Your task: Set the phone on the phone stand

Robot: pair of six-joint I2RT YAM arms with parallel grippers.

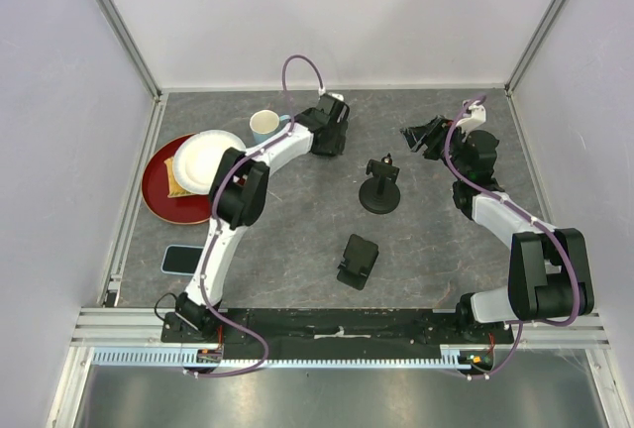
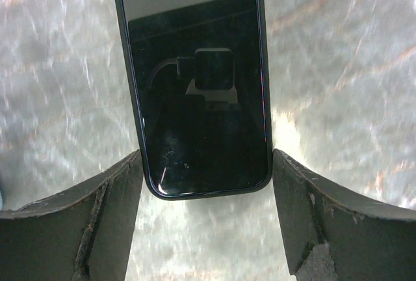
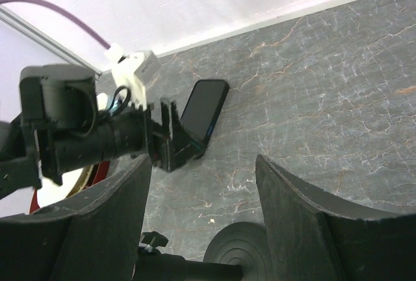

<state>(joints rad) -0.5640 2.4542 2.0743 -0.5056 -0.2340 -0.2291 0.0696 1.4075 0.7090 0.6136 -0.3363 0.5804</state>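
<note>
While the left pincer (image 2: 207,157) brackets the phone's (image 2: 198,86) near edge, table (image 2: 338,66) shows alongside.

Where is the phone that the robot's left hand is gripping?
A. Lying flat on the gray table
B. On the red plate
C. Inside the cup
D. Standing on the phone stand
A: the phone lies flat on the gray table, with one end gripped between the fingers of the left gripper.
</note>
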